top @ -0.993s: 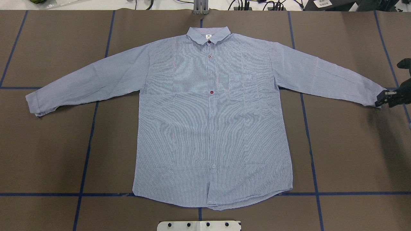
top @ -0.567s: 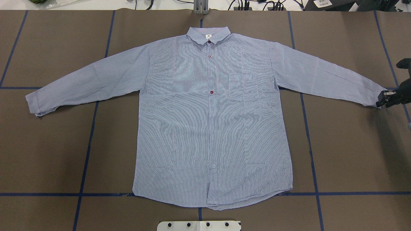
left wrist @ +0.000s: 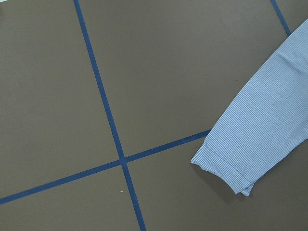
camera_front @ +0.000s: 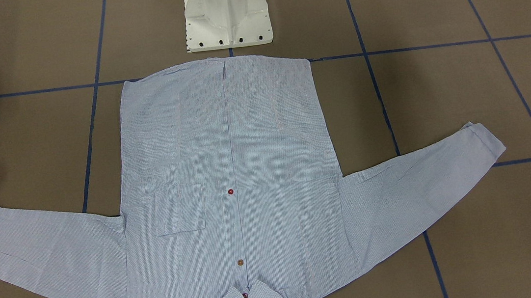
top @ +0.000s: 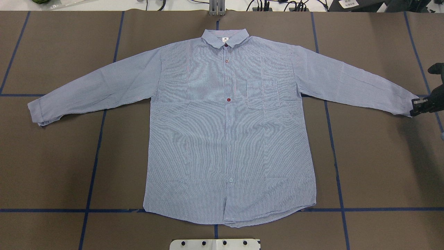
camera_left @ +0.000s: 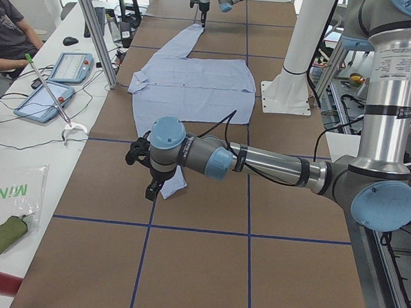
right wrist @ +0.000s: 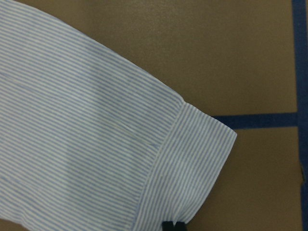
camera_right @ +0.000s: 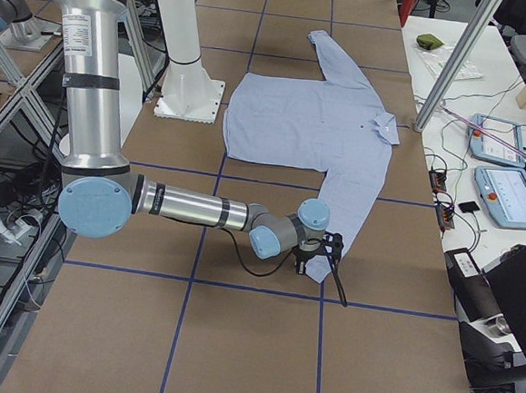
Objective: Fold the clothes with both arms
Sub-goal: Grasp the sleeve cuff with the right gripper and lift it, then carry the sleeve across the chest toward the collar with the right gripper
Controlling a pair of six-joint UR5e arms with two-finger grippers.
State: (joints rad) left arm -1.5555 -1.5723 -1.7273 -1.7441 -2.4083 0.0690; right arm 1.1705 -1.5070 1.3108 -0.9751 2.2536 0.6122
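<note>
A brown paper-covered table [top: 381, 166], matt and crossed by blue tape lines [top: 93, 163], carries a white metal base pedestal [camera_front: 227, 15] at 6 o'clock in the overhead view. Past the 12 o'clock edge, a pale bench holds grey tablet-like screens [camera_left: 72, 68], a green fabric pouch [camera_left: 7, 232] and cables. A person in a dark grey T-shirt [camera_left: 9, 26] is at the bench.

The light blue, finely white-striped long-sleeved shirt [top: 225, 139] lies flat, front up, at the table's centre. Its soft collar [top: 225, 36] is at 12 o'clock and its hem at 6, with the sleeves spread toward 9 and 3. It has a square chest pocket [top: 263, 95] and round dark red buttons [top: 228, 100].

The black right gripper [top: 416, 107] sits at 3 o'clock by the right cuff [right wrist: 192, 163], with a dark fingertip at the cuff's edge. Its fingers are nearly closed. The black left gripper [camera_left: 153, 187] hangs over the left cuff [left wrist: 226, 163] at 9 o'clock, and its finger spacing cannot be told.
</note>
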